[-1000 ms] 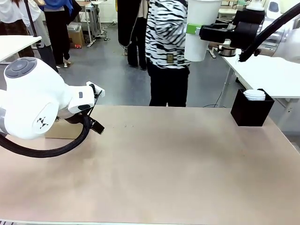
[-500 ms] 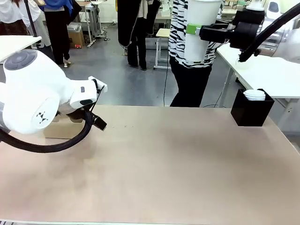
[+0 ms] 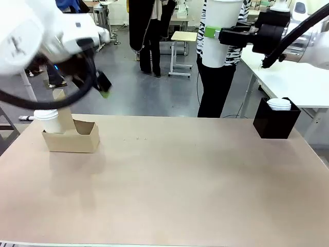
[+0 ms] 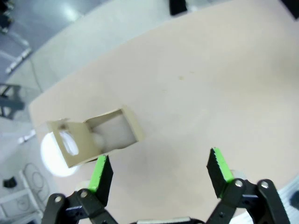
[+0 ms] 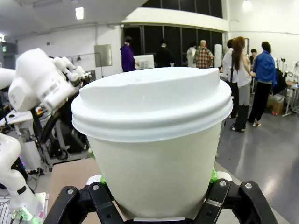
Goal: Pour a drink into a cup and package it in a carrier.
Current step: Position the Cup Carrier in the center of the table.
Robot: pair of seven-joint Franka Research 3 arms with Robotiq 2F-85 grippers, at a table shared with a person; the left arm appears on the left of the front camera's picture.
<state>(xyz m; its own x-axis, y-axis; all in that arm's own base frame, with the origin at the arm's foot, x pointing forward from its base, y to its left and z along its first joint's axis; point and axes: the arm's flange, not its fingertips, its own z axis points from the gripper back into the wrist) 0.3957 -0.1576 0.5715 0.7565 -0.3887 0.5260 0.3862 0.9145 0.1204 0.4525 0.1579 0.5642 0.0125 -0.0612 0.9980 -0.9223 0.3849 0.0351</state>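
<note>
Carrier (image 3: 72, 138) stands at the table's (image 3: 180, 195) left end, a lidded cup (image 3: 47, 117) seated in its left compartment. My left gripper (image 3: 104, 86) hangs above it, jaws released and holding nothing. High on the right, my right gripper (image 3: 222, 35) is clenched around a second lidded cup (image 3: 222, 54), well apart from the carrier. A black holder (image 3: 276, 126) of white stacked ware sits far right.

Judgement: this cup belongs in the free compartment. Carry it upright, lower it straight, and clear the left arm first.

Left wrist view looks down into that free compartment, which the cardboard wall hides in front view. Right wrist view shows the lid's full rim, cropped in front view.
</note>
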